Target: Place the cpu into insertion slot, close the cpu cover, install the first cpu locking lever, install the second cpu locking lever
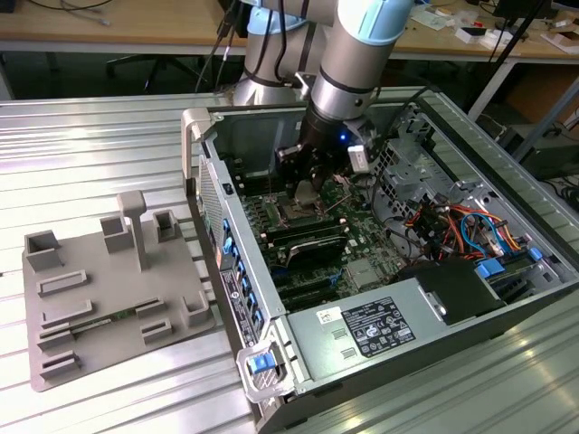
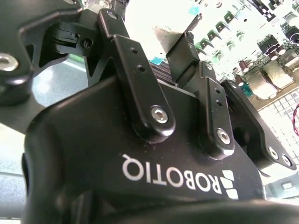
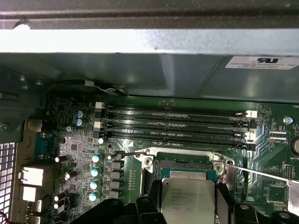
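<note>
First wrist view has the cpu pinched by its two side edges between the dark fingers, so the gripper is clenched on the chip. The chip hangs just over the insertion slot, whose far half shows past the chip's greenish rim. I cannot tell whether the chip is touching the socket yet. In the exterior view the arm comes down into the open computer case from twelve o'clock. A grey fixture tray lies at about eight o'clock from the case.

The main hazard, I think, is a tilted or slightly offset descent. If one corner lands first, the chip could ride up on the silvery rim or press unevenly on the socket contacts. Letting go too high could make it drop askew. The fingers overhang both sides of the socket, so they may foul the rim as they spread.

Two thin locking levers stand free close by and could be snagged. The memory slots lie just beyond the socket, leaving little room on that side.
</note>
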Motion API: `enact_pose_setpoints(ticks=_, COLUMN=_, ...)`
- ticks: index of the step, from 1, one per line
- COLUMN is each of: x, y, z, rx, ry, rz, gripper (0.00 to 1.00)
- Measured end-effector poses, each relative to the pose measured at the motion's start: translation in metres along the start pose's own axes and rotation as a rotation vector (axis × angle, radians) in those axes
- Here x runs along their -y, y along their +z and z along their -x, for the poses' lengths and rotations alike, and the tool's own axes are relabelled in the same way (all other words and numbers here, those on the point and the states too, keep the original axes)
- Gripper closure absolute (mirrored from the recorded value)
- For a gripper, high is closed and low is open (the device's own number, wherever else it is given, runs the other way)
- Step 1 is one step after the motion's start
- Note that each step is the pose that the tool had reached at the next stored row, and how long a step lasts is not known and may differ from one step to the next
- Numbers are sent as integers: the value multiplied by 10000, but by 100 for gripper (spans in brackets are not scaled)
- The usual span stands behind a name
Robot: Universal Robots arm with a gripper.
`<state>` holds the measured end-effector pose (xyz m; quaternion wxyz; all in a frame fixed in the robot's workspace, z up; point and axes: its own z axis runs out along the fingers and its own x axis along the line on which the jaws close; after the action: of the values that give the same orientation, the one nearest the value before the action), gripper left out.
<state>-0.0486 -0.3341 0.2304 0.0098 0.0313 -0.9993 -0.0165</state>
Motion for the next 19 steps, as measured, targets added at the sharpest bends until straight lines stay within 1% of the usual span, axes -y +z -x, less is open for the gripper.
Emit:
enact_pose_setpoints(ticks=7, x=-1, y=34, z=0, rx=-1, ry=1, rz=-1, gripper=45)
enact_pose_setpoints(ticks=12, x=-4, y=71, z=2, rx=0, ry=-1, rz=-1, gripper=45)
enact_pose_setpoints(ticks=19, x=-4, y=72, z=1, rx=-1, ry=0, rz=-3, gripper=45)
